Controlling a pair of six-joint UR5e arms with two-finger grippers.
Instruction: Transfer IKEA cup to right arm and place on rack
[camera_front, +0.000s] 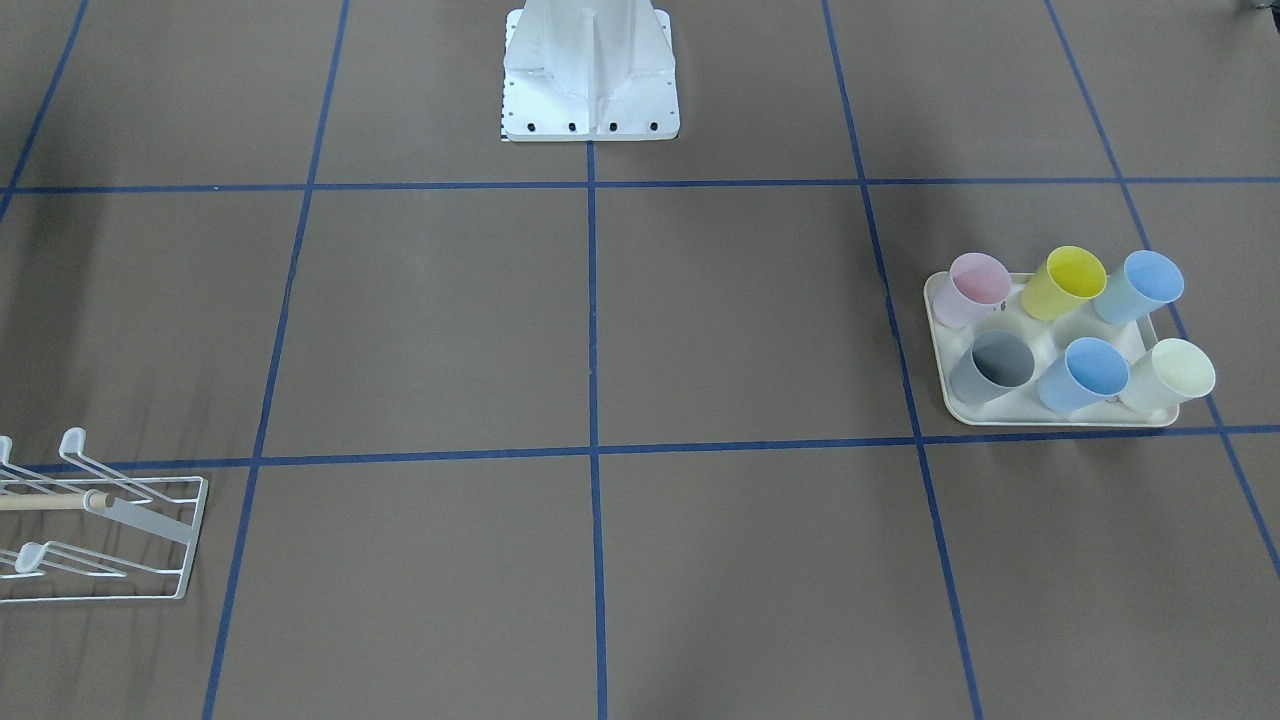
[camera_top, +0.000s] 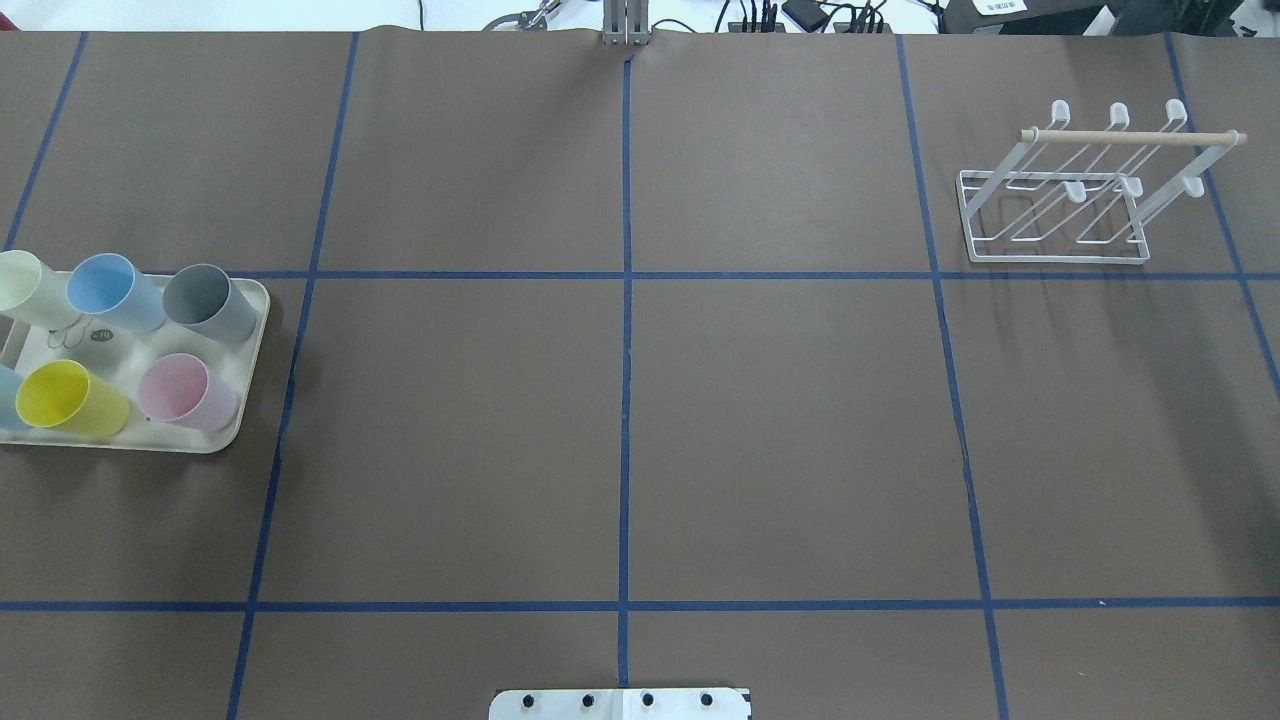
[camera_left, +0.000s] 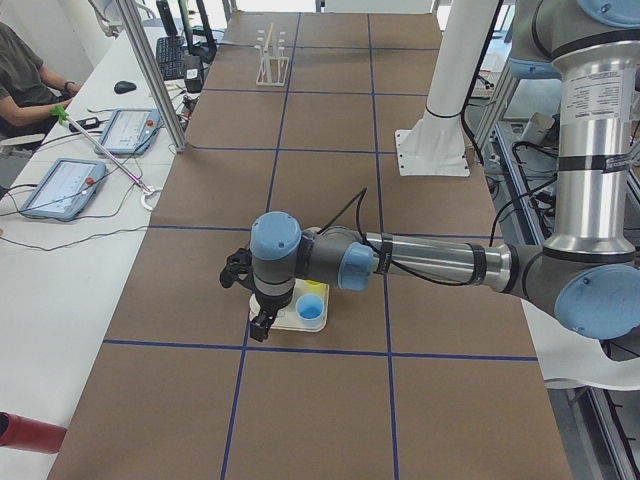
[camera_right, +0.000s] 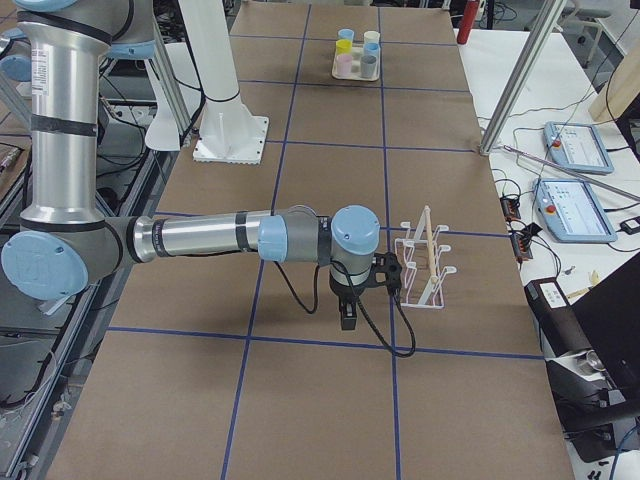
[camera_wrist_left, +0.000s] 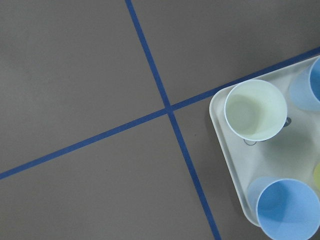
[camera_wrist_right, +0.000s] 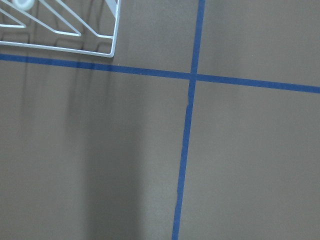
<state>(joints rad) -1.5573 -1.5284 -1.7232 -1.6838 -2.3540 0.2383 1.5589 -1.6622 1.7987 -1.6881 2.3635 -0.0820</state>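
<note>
Nearest, a white wire rack with wooden dowel (camera_front: 145, 520) sits on the table. Farther off, six pastel plastic cups (camera_front: 1083, 372) stand on a cream tray (camera_front: 1000, 415). Side views: left gripper (camera_left: 262, 320) hangs by the tray, right gripper (camera_right: 347, 312) beside the rack. Whether either is open cannot be told.

Brown table (camera_top: 780, 440), blue tape grid (camera_top: 625, 450), cream tray (camera_top: 150, 345), pastel cups (camera_front: 1075, 275), white rack (camera_top: 1055, 260), light wooden dowel (camera_top: 1130, 137)

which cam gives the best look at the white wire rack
Overhead exterior: the whole rack shows, prongs and wooden dowel clear. Front-facing crops it at the edge, right wrist catches one corner, exterior right sees it end-on, exterior left tiny.
</note>
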